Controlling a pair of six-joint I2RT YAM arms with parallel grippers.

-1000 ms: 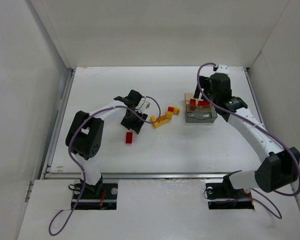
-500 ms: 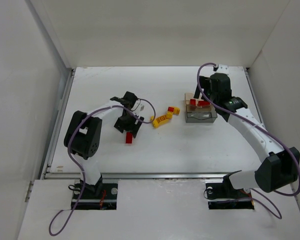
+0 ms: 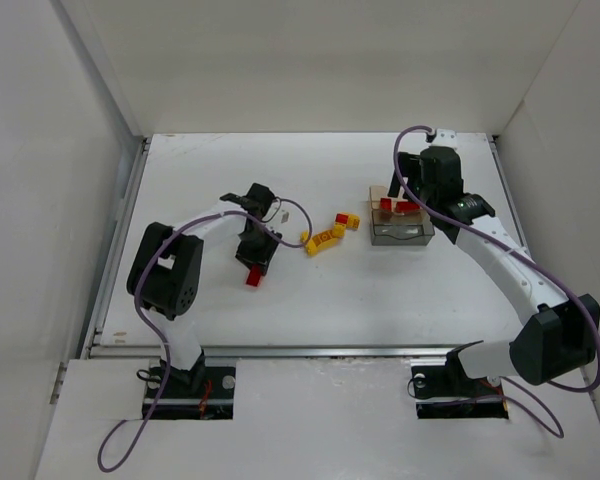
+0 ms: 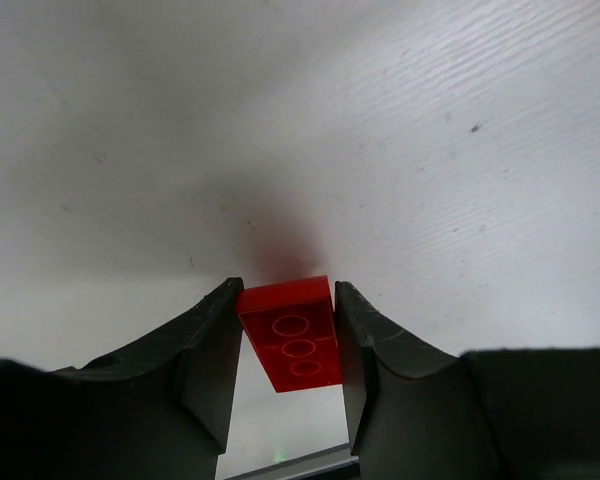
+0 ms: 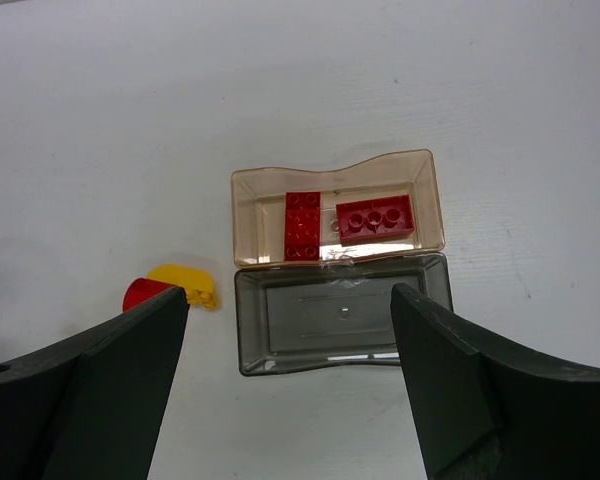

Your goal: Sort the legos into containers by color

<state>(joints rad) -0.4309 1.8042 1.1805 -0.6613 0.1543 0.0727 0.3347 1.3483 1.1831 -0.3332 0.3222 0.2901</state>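
My left gripper (image 3: 253,260) is down on the table, shut on a red lego (image 4: 291,333) that sits between its fingertips in the left wrist view. It also shows in the top view (image 3: 252,278). A small cluster of yellow legos (image 3: 324,238) lies mid-table, with a red one (image 3: 342,217) and a yellow one (image 3: 352,220) beside it. My right gripper (image 5: 290,400) is open, hovering over the two adjoining trays. The tan tray (image 5: 427,190) holds two red legos (image 5: 302,225). The grey tray (image 5: 280,340) shows no lego inside.
White walls enclose the table on the left, back and right. A yellow lego (image 5: 185,283) and a red one (image 5: 140,293) lie just left of the trays in the right wrist view.
My left gripper has moved left onto the lone red lego and closed around it. The right arm has not moved.
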